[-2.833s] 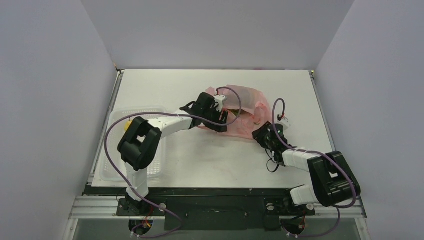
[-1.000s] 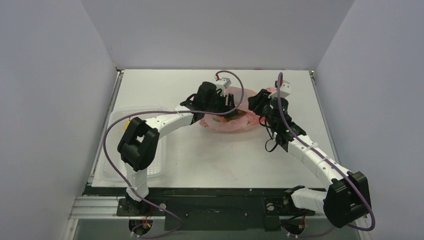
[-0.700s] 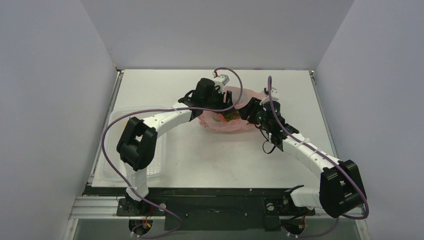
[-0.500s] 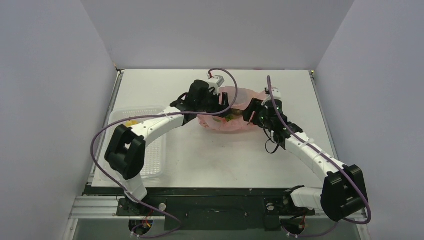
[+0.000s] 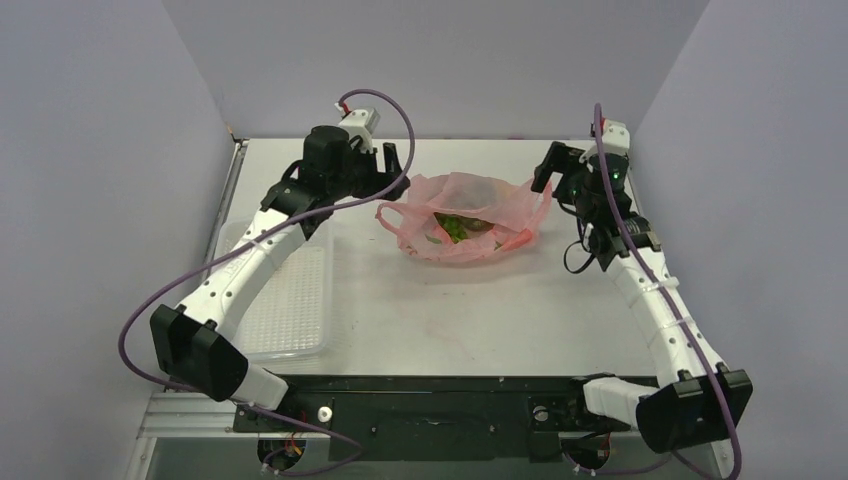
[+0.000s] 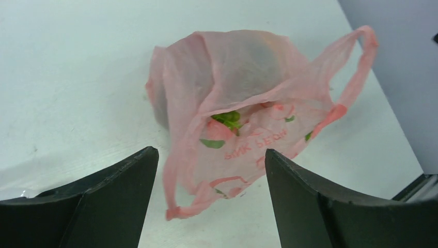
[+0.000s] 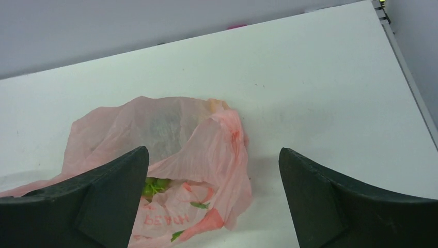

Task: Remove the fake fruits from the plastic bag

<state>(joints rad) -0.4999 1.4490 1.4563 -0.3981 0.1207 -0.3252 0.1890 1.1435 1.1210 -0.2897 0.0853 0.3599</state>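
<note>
The pink plastic bag [image 5: 462,208] lies crumpled on the table at the back centre, its mouth gaping. Green fake fruits [image 5: 451,228], like a grape bunch, show inside it; any others are hidden by the film. My left gripper [image 5: 397,168] hovers open just left of the bag, holding nothing. My right gripper [image 5: 546,170] hovers open just right of it, also holding nothing. In the left wrist view the bag [image 6: 248,98] and the green fruit [image 6: 227,118] lie beyond the open gripper [image 6: 212,161]. The right wrist view shows the bag [image 7: 175,129] and green fruit [image 7: 153,185] below the open gripper [image 7: 213,158].
A clear plastic tray [image 5: 290,315] rests at the table's left side, partly under the left arm. One bag handle [image 6: 178,204] trails loose toward the left gripper. Grey walls close in on three sides.
Both arms have pulled back from the bag, up and outward to its two sides. Both grippers have opened wider. The bag has settled on the table with its mouth spread.
</note>
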